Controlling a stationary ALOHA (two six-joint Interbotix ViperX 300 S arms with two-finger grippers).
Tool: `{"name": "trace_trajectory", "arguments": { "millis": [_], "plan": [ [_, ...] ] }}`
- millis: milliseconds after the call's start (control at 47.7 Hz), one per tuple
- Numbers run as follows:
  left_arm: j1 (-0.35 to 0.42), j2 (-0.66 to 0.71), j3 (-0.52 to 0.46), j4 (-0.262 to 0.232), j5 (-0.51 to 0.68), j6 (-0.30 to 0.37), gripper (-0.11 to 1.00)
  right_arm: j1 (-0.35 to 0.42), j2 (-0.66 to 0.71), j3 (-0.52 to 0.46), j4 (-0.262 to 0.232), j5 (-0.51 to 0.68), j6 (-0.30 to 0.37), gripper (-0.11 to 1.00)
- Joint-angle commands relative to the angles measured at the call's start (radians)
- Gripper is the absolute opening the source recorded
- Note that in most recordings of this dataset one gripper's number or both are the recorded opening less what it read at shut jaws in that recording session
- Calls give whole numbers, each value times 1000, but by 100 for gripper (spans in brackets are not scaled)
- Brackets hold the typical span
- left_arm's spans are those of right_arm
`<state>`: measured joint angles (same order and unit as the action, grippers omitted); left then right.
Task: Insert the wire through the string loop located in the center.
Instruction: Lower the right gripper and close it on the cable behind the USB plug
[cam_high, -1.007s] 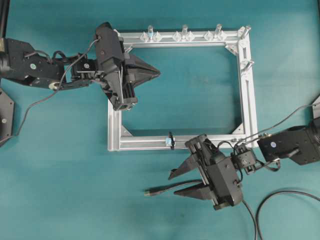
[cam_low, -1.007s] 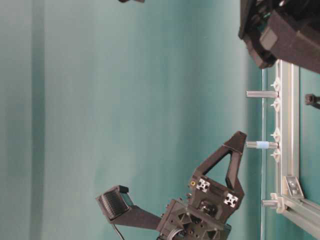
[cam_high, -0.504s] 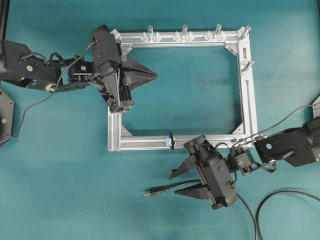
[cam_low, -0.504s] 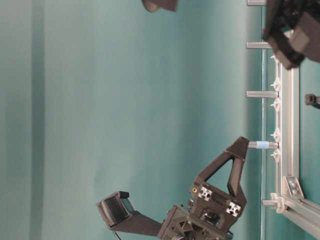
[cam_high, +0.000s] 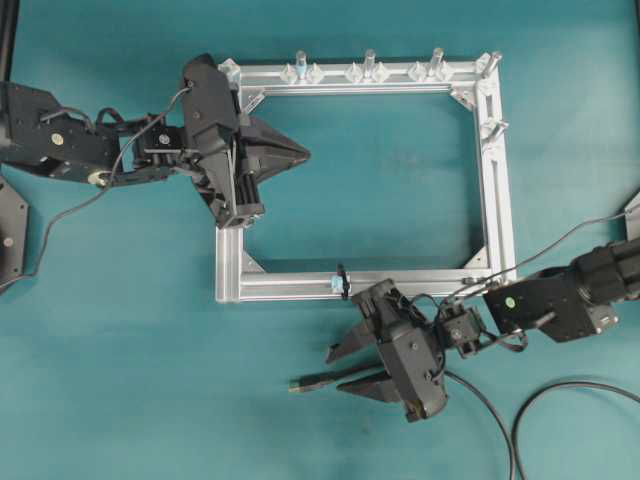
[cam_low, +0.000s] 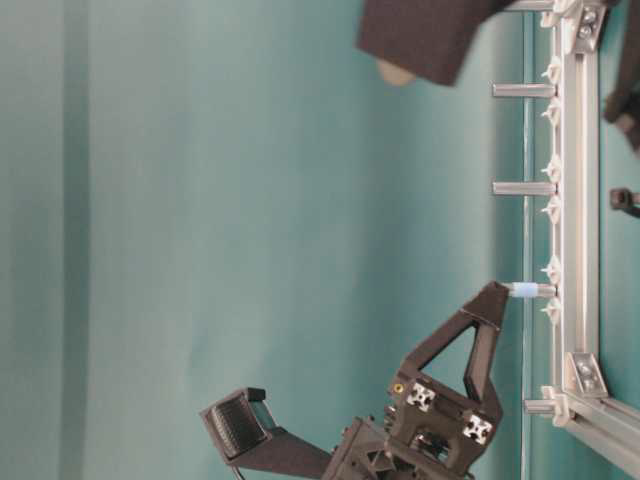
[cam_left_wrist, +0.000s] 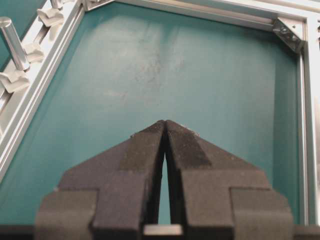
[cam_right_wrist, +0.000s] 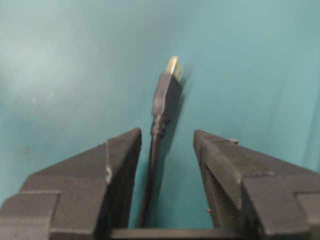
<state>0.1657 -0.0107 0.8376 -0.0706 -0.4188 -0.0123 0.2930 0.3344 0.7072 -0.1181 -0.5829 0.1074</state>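
Both fingers of the right gripper (cam_high: 340, 371) gape around the thin black wire (cam_right_wrist: 159, 125), so closing off-centre might flick its plug sideways.

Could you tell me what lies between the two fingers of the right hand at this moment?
The wire runs between the open right hand's fingers, untouched by either, as the right wrist view shows.

robot lab, teal tabletop (cam_high: 120, 330), aluminium frame (cam_high: 495, 190)
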Motion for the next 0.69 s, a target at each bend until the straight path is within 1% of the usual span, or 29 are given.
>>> {"name": "trace_trajectory", "arguments": {
  "millis": [0, 210, 671],
  "plan": [
    [-2, -25, -9, 3, -5, -11, 0, 5, -8, -15, 2, -5, 0, 47],
    [-2, -25, -8, 3, -5, -9, 0, 5, 12, -14, 3, -5, 0, 38],
    [-2, -25, -11, 3, -5, -11, 0, 5, 26, -9, 2, 17, 0, 37]
  ]
}}
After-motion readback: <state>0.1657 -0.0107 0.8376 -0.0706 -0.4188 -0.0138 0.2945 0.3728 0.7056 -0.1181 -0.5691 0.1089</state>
